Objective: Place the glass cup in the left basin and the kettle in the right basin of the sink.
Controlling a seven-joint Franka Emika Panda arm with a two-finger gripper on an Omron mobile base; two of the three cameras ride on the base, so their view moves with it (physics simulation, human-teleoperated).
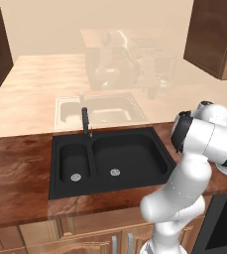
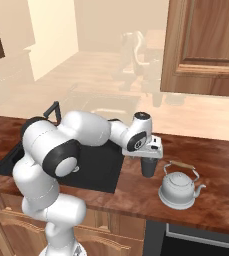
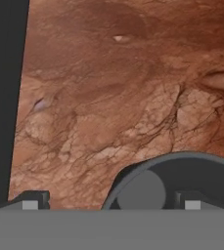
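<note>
The glass cup (image 2: 147, 168) stands upright on the dark wood counter just right of the sink (image 2: 98, 165). My gripper (image 2: 147, 156) hangs directly over it. In the hand view the cup's rim (image 3: 133, 173) curves up at the bottom right. My gripper (image 3: 111, 202) is open, with one fingertip (image 3: 191, 202) inside the rim and the other (image 3: 30, 202) outside it. The kettle (image 2: 178, 189) sits on the counter right of the cup, apart from it. The left basin (image 1: 75, 163) and the right basin (image 1: 127, 158) each show a round silver drain.
The black faucet (image 1: 85, 121) stands behind the divider between the basins. A dark appliance opening (image 1: 224, 223) lies below the counter at the right. A wooden wall cabinet (image 2: 206, 45) hangs above the kettle's side. The sink's black edge (image 3: 1, 97) runs down the hand view's left.
</note>
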